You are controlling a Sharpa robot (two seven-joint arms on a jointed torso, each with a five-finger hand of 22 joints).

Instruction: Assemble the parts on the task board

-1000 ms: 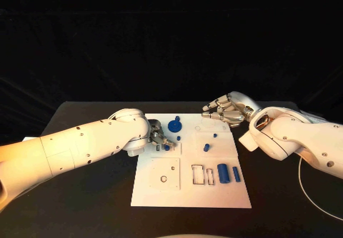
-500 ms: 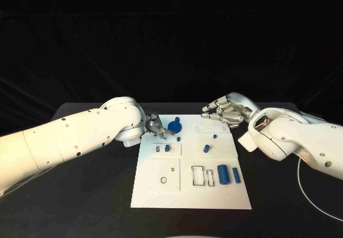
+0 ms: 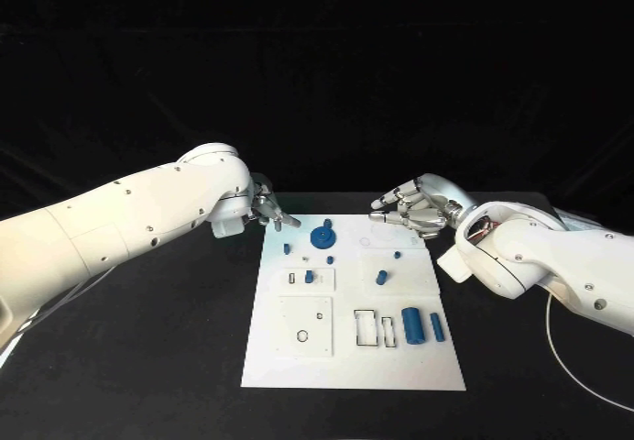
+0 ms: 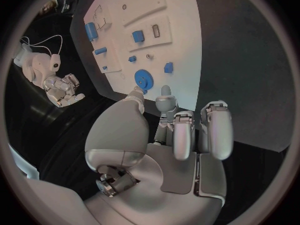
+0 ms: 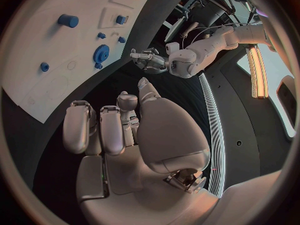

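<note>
The task board is lying flat on the black table between the two arms. The left hand is hovering just beyond the board's far left corner, holding nothing; in the left wrist view its fingers are lying loosely apart and partly curled, with the thumb tip pointing toward the blue gear. The gear is sitting on the board near that hand, just past its fingertips, not touching them. A small blue peg is sitting on the board close beside the gear, on the left hand's side.

The right hand is hovering off the board's far right corner, well apart from the left hand. Its fingers are curling inward with nothing between them, and no part is in contact with it.

Further from both hands, a small blue block is sitting in a raised frame toward the board's middle, and a blue pin is lying nearer the right hand's side. At the board's edge nearest the robot's body, on the right hand's side, a large blue cylinder and a slimmer blue bar are lying side by side, just beside two empty rectangular slots.
</note>
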